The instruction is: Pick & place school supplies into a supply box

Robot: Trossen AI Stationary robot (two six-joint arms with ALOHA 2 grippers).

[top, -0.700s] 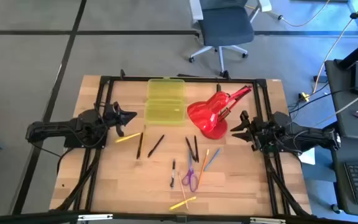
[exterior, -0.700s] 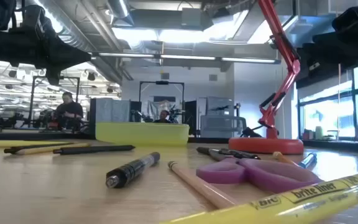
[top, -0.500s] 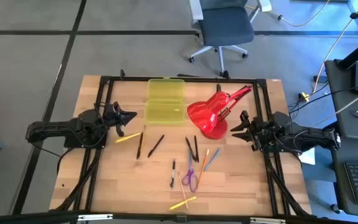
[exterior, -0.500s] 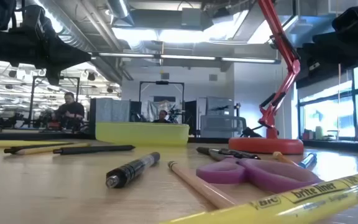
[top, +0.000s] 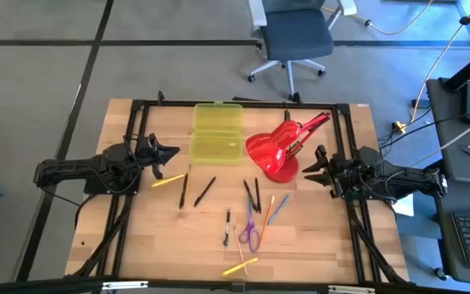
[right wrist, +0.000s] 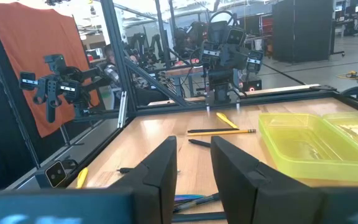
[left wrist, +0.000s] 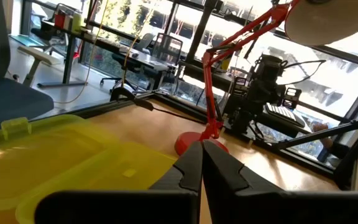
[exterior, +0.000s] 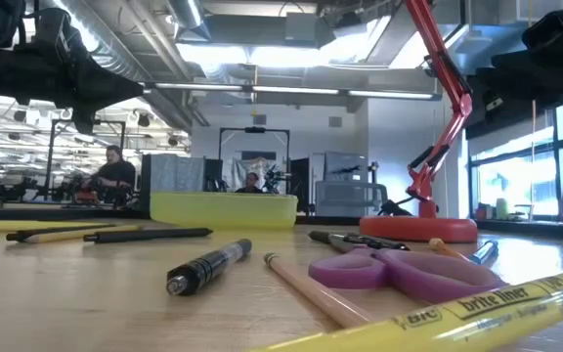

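Note:
The supply box (top: pixel 217 132) is translucent yellow-green. It lies open on the far middle of the table, its lid flat beyond the tray. The school supplies lie loose on the wood nearer me: a yellow pen (top: pixel 167 180), a dark pencil (top: pixel 184 189), a black pen (top: pixel 205 190), two dark pens (top: pixel 251 194), an orange pencil (top: pixel 265 214), a blue pen (top: pixel 278 208), purple-handled scissors (top: pixel 250 233) and a yellow highlighter (top: pixel 240 266). My left gripper (top: pixel 175 152) hovers shut left of the box. My right gripper (top: pixel 304 167) hovers open, right of the lamp.
A red desk lamp (top: pixel 280 147) stands between the box and my right gripper, its base on the table and its arm reaching toward the far right. In the low view the scissors (exterior: pixel 399 269) and highlighter (exterior: pixel 477 308) lie nearest. An office chair (top: pixel 296 37) stands beyond the table.

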